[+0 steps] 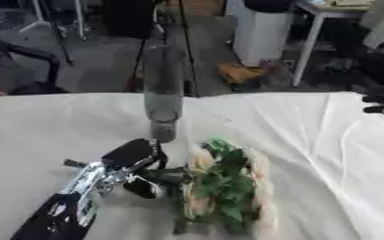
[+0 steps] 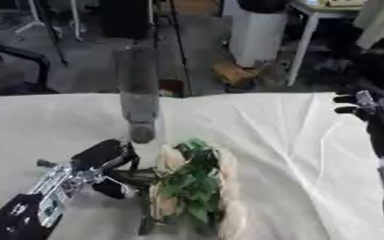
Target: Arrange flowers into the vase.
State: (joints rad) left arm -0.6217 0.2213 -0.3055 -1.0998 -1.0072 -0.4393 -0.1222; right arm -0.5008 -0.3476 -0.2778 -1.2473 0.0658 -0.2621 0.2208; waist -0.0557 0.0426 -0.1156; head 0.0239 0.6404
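**On the cloth: left hand reaching the flowers**

At 6 o'clock of the vase (image 1: 163,89), the flowers (image 1: 225,185) lie flat on the table (image 1: 310,140). Left hand (image 1: 142,171) touches their stems at 9 o'clock, apparently to lift them; finger closure cannot be told. Right hand (image 2: 359,105) idles at 3 o'clock.

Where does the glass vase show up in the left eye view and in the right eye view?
Left eye view: the vase stands just left of the picture's middle, rising above the table's far edge.
Right eye view: the vase stands further left, well left of the middle.
Shared landmark: the bunch of flowers lies on the cloth just below and right of the vase in both views, with the left hand at its left side.
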